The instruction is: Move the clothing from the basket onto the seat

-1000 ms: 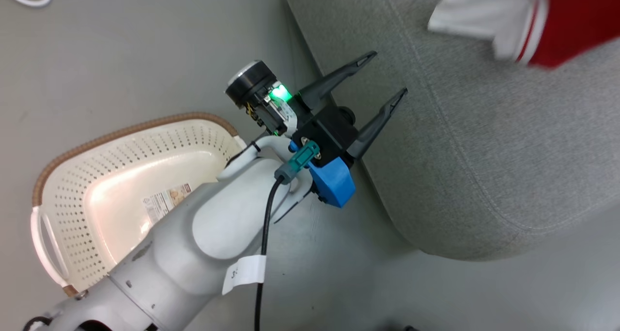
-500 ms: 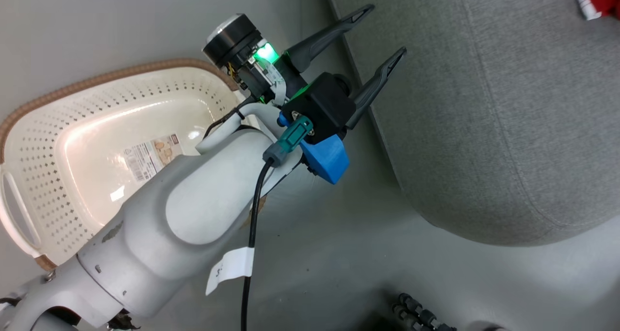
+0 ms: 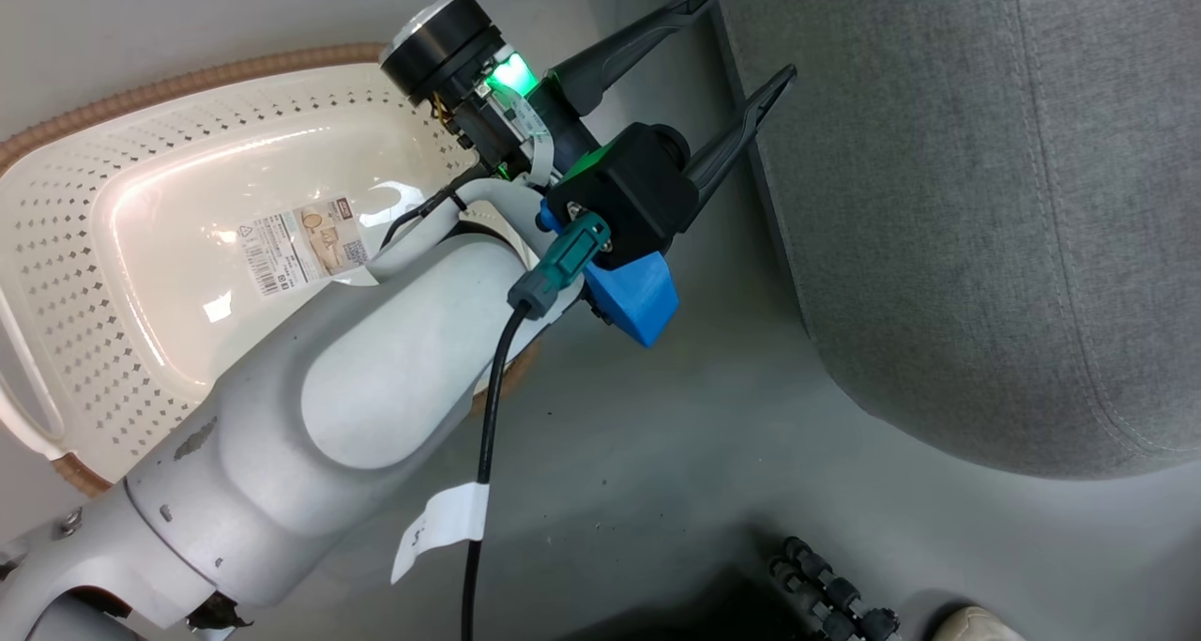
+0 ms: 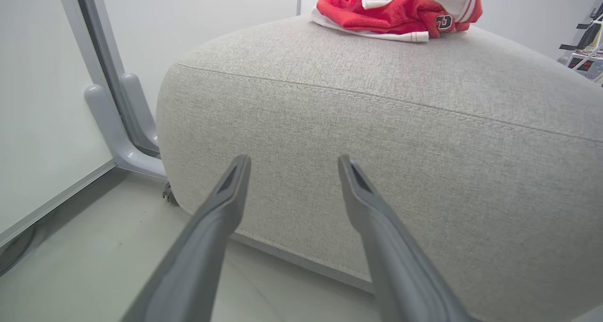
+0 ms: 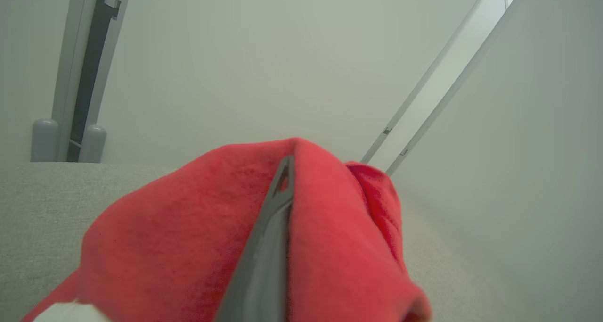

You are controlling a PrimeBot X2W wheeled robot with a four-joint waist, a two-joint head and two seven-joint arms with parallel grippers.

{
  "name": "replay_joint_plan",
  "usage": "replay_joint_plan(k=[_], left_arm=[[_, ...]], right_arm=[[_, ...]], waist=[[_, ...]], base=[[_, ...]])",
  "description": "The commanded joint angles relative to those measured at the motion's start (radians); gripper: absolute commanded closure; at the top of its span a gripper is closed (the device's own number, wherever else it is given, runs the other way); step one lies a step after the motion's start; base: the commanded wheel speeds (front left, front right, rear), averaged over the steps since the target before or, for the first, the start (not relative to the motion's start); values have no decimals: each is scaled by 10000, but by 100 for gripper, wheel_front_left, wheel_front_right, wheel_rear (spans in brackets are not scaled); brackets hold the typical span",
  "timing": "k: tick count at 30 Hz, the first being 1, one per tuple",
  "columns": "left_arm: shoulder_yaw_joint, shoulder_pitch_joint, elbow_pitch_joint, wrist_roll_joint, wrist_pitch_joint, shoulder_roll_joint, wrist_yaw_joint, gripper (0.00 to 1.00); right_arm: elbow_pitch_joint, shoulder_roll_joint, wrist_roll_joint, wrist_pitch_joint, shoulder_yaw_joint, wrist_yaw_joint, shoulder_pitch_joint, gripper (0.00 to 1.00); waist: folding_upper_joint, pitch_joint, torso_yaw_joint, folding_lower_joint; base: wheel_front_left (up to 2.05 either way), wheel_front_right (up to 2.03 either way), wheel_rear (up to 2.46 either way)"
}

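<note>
grey floor | grey seat | left end effector spread, empty | right end effector clamped on clothing

Left forearm, pale grey, runs from the lower left of head view diagonally up and right. Black cable with white tag hangs along it and plugs in at the wrist, green light lit next to it. Left gripper points up-right, jaws spread wide and empty; left wrist view shows both dark fingers straight, tips well apart. Right gripper in right wrist view is pinched fully closed, fingers pressed into one dark bar, red clothing bunched around them and caught at the tips
</note>
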Motion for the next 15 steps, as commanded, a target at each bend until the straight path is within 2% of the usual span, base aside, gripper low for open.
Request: replay_joint_plan(k=[1,5,8,9,10,15], left_arm=[[16,-191,-69,38,30,43,80,0],[-13,-226,-120,17,55,58,108,0],[-42,-205,-112,-7,18,51,146,0],[-47,-192,-92,-21,-5,57,155,0],[-54,-182,-69,-37,-30,51,143,0],[-95,-7,113,-144,-237,-32,193,0]], right_arm=[[186,172,-103,-7,66,1,135,100],[584,520,-176,-6,73,1,352,100],[727,552,-58,-6,1,1,470,98],[731,556,-9,-6,-41,1,544,52],[754,526,75,-6,-92,1,604,0],[537,579,343,-6,-126,1,1303,0]], waist=[[0,67,44,0],[0,112,82,0],[0,92,99,0],[0,63,93,0],[0,32,92,0],[0,-372,24,0]], base=[[0,0,0],[0,0,0],[0,0,0],[0,0,0],[0,0,0],[0,0,0]])
